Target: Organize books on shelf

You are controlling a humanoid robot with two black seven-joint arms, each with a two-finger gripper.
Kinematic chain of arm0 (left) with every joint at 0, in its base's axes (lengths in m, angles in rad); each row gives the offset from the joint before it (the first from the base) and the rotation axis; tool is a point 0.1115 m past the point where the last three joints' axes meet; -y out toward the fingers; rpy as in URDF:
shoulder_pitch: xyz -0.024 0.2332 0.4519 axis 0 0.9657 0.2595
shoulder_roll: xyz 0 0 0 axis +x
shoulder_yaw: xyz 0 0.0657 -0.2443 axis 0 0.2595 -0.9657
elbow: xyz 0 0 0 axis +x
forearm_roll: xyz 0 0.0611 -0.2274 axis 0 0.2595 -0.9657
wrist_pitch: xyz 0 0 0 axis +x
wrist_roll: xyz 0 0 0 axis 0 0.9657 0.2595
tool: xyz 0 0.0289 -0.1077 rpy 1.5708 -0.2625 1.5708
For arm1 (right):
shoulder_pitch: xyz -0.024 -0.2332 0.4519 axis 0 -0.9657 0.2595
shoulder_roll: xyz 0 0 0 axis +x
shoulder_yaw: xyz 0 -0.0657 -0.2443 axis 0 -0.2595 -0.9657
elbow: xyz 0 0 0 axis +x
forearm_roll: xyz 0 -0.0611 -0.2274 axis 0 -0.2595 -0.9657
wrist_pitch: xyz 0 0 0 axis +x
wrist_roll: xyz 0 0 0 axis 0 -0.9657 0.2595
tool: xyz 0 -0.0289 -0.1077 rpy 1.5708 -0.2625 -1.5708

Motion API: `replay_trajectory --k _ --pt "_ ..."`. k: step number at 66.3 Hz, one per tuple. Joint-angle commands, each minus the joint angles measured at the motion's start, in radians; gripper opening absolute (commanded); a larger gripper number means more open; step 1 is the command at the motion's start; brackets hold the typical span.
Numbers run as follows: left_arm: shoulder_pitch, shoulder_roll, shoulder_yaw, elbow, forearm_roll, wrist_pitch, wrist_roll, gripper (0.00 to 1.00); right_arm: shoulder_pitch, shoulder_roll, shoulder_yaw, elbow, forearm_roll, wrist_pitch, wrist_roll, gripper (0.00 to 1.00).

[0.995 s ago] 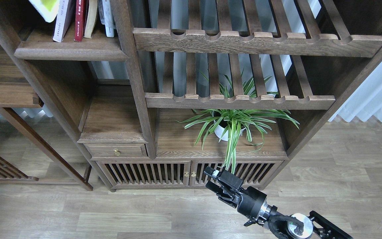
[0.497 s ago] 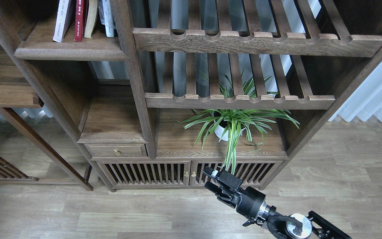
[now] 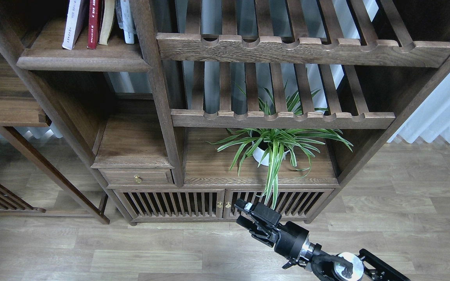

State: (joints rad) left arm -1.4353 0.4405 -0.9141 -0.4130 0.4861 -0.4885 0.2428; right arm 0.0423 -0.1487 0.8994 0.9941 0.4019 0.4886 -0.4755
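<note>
The shelf [image 3: 84, 62] is a dark-brown board with a thick rounded front edge at the top left. Books stand on it, cut off by the top edge of the view. A white-covered book [image 3: 72, 23] leans at the left, with a dark red book [image 3: 94, 21] next to it, then a tan book [image 3: 108, 19] and a pale one [image 3: 128, 21]. The yellow-green book is out of view. My right gripper [image 3: 241, 212] is low over the floor in front of the cabinet doors, far below the shelf. Its fingers are apart and hold nothing. My left gripper is out of view.
Two slatted racks with scalloped rails [image 3: 287, 48] fill the upper right. A potted spider plant [image 3: 272, 146] stands on the cabinet top just above my right gripper. A small drawer [image 3: 137, 177] and slatted doors [image 3: 170, 203] lie below. A side table [image 3: 2, 101] is at the left.
The yellow-green book seen at the top left corner two seconds ago has gone out of view. My right gripper has shifted slightly left and down.
</note>
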Motion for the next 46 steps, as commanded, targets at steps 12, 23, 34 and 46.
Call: replay_trajectory --k 12,23,34,46 --pt "-0.062 -0.034 0.024 0.057 -0.04 0.0 0.201 0.01 0.002 0.006 -0.014 0.0 -0.002 0.0 0.0 0.99" --pt "-0.094 -0.054 0.04 0.095 -0.064 0.0 0.246 0.01 0.001 0.012 -0.016 0.0 -0.002 0.0 0.0 0.99" --pt "-0.102 -0.054 0.08 0.096 -0.069 0.0 0.246 0.03 0.001 0.014 -0.027 0.0 -0.002 0.0 0.0 0.99" --pt "-0.105 -0.055 0.093 0.097 -0.07 0.0 0.246 0.04 0.001 0.012 -0.027 0.001 -0.002 0.0 0.0 0.99"
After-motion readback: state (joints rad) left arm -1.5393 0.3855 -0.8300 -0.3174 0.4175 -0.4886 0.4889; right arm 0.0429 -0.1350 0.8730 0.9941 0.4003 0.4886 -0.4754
